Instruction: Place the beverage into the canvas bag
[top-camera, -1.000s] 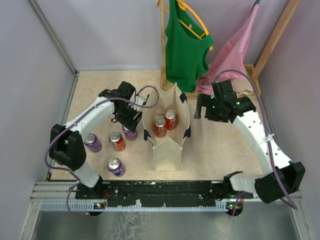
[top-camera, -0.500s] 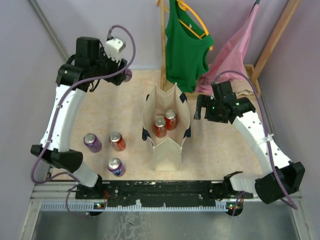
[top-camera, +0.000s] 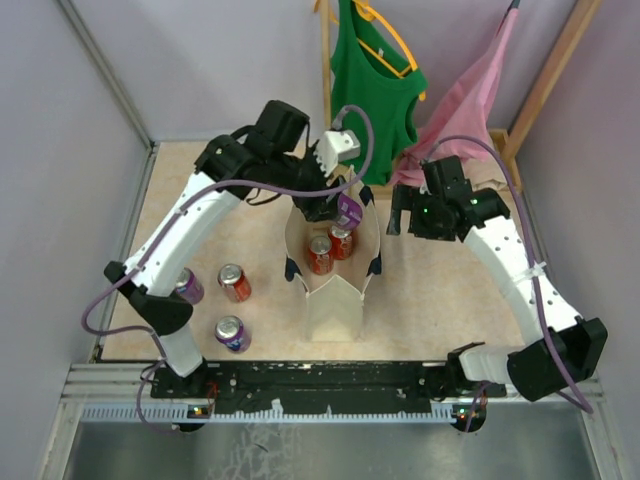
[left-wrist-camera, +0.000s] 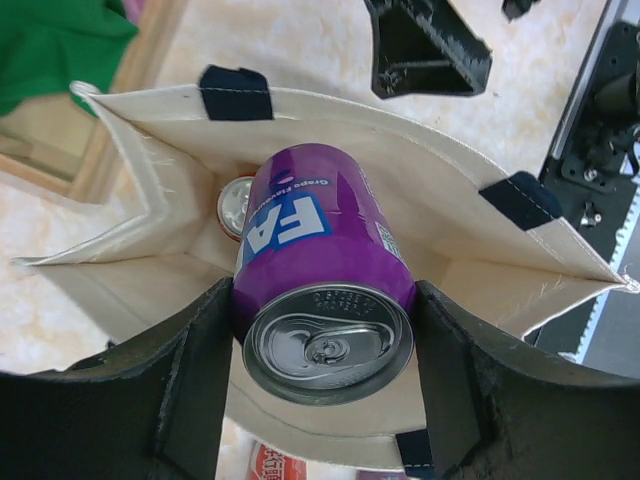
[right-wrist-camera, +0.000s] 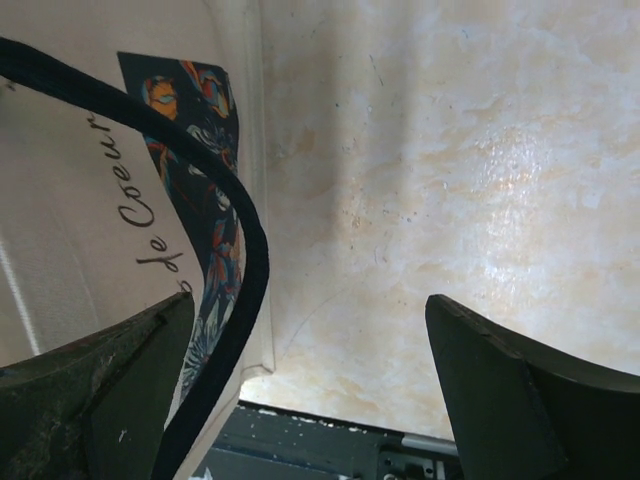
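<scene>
My left gripper (top-camera: 342, 208) is shut on a purple beverage can (top-camera: 349, 212), held just over the far end of the open canvas bag (top-camera: 330, 300). In the left wrist view the can (left-wrist-camera: 325, 260) sits between both fingers (left-wrist-camera: 195, 375), its silver top toward the camera and its bottom pointing into the beige bag (left-wrist-camera: 450, 205). Two red cans (top-camera: 320, 253) stand inside the bag; one can top (left-wrist-camera: 233, 205) shows past the purple can. My right gripper (top-camera: 400, 215) stands open beside the bag's right side. The bag's navy handle (right-wrist-camera: 240, 250) runs past the left finger (right-wrist-camera: 110, 390), which nothing touches.
Three loose cans stand left of the bag: purple (top-camera: 186, 286), red (top-camera: 234, 282), purple (top-camera: 231, 332). A wooden rack (top-camera: 325, 90) behind the bag carries a green tank top (top-camera: 372, 95) and a pink garment (top-camera: 462, 100). The black base rail (top-camera: 330, 380) runs along the near edge.
My left arm lifted the purple can from the table left of the bag, swung up to the far left, then came across to above the bag's opening. The right arm has not moved.
</scene>
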